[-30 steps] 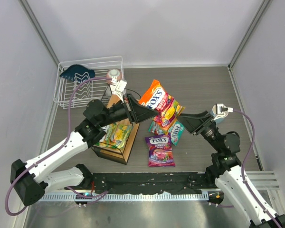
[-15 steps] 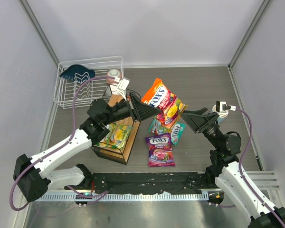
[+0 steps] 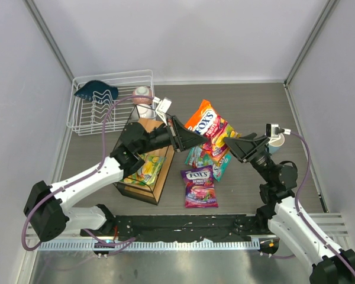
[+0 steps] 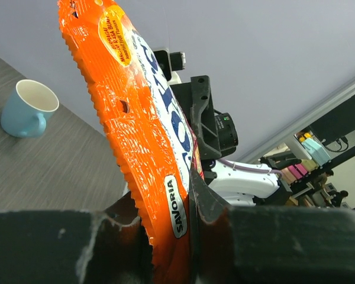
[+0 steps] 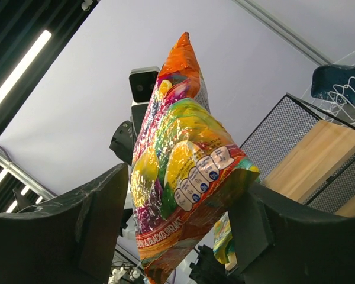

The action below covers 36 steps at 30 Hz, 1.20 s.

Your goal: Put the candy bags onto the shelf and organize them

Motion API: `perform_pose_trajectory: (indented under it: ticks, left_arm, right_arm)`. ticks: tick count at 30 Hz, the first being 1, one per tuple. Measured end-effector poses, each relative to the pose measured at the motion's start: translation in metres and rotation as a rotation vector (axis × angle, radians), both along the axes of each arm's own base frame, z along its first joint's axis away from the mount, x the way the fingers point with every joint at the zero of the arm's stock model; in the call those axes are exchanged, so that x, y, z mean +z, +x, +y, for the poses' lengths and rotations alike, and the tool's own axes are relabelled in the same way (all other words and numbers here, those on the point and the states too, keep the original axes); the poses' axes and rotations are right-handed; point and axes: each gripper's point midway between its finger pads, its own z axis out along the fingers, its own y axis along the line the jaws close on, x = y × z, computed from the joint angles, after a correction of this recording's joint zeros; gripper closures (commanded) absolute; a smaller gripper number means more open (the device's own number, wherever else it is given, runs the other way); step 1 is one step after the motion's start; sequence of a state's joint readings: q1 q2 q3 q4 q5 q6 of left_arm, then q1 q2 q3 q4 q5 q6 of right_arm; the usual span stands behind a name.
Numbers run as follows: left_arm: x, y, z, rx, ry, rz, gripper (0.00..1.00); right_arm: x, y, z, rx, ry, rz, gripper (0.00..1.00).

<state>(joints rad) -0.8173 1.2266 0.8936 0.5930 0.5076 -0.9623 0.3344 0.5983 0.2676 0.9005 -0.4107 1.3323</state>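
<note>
My left gripper [image 3: 189, 137] is shut on the lower edge of the orange-red candy bag [image 3: 208, 126] and holds it in the air right of the shelf [image 3: 158, 187]; the pinch shows in the left wrist view [image 4: 165, 207]. My right gripper [image 3: 232, 146] is open, and its wide fingers [image 5: 100, 219] stand on either side of the bag's other end [image 5: 183, 154]. The yellow-green bag [image 3: 143, 167] lies on the shelf's lower board. The purple bag [image 3: 199, 186] and the teal bag [image 3: 218, 165] lie on the table, the teal one partly under the held bag.
A white wire dish rack [image 3: 89, 115] with a dark blue item stands at the back left. A pink cup [image 3: 142, 93] stands behind the shelf. A light blue cup [image 4: 28, 108] stands by my right arm.
My left gripper has carried the orange-red bag to the right. My right gripper has risen a little, and the bag's end now sits between its open fingers.
</note>
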Motion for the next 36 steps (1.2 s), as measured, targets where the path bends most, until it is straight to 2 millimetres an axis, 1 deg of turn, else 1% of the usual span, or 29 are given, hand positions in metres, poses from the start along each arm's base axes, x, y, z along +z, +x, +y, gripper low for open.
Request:
perform_pose_trajectory:
  ticks: [2, 3, 6, 8, 9, 11, 14, 15, 16, 17, 19, 20, 26, 32, 34, 36]
  left_arm:
    - [0.001, 0.000, 0.000, -0.002, -0.003, -0.003, 0.99]
    - [0.002, 0.000, 0.000, -0.002, -0.006, -0.005, 1.00]
    - [0.003, -0.001, -0.001, -0.003, -0.009, -0.009, 1.00]
    - [0.003, -0.001, -0.001, -0.002, -0.009, -0.009, 1.00]
    - [0.002, -0.001, -0.001, -0.002, -0.009, -0.009, 1.00]
    - [0.002, 0.000, -0.001, 0.000, -0.007, -0.010, 0.99]
    - [0.001, 0.000, -0.001, 0.002, -0.004, -0.013, 0.79]
    - [0.002, 0.000, -0.001, 0.003, -0.004, -0.015, 0.67]
    - [0.002, -0.001, -0.001, 0.004, -0.003, -0.020, 0.61]
    - [0.002, 0.000, -0.001, 0.008, -0.002, -0.028, 0.53]
    - [0.003, 0.001, 0.001, 0.019, -0.001, -0.036, 0.46]
    - [0.004, 0.001, 0.001, 0.023, -0.002, -0.041, 0.42]
    - [0.011, 0.000, 0.008, 0.053, -0.006, -0.063, 0.32]
    - [0.010, 0.002, 0.014, 0.089, 0.017, -0.083, 0.23]
    - [0.009, 0.004, 0.019, 0.107, 0.026, -0.089, 0.22]
    - [0.011, 0.006, 0.028, 0.130, 0.036, -0.098, 0.20]
  right_arm:
    - [-0.001, 0.001, 0.001, 0.003, 0.001, 0.004, 0.43]
    - [-0.001, 0.001, 0.001, 0.005, 0.002, 0.009, 0.48]
    - [-0.001, 0.001, 0.001, 0.004, 0.005, 0.010, 0.56]
    - [0.000, 0.001, 0.001, 0.003, 0.006, 0.007, 0.58]
    - [0.000, 0.001, 0.001, 0.003, 0.007, 0.005, 0.62]
    - [0.001, 0.000, 0.000, 0.000, 0.007, 0.001, 0.64]
    - [0.002, -0.001, -0.001, -0.004, 0.006, -0.004, 0.67]
    - [0.001, -0.001, -0.001, -0.005, 0.005, -0.003, 0.69]
    - [0.001, -0.001, -0.001, -0.006, 0.004, -0.001, 0.69]
    - [0.001, -0.001, -0.001, -0.008, 0.003, -0.003, 0.70]
    - [0.001, -0.001, -0.001, -0.010, 0.002, -0.005, 0.72]
    - [0.001, -0.001, -0.001, -0.009, 0.001, -0.005, 0.73]
    - [0.000, -0.002, 0.000, -0.004, -0.002, -0.001, 0.78]
    - [0.000, -0.002, 0.001, -0.001, -0.004, 0.000, 0.78]
    - [-0.001, -0.002, 0.001, -0.002, -0.005, 0.001, 0.79]
    - [-0.003, 0.000, 0.001, -0.002, -0.010, 0.009, 0.80]
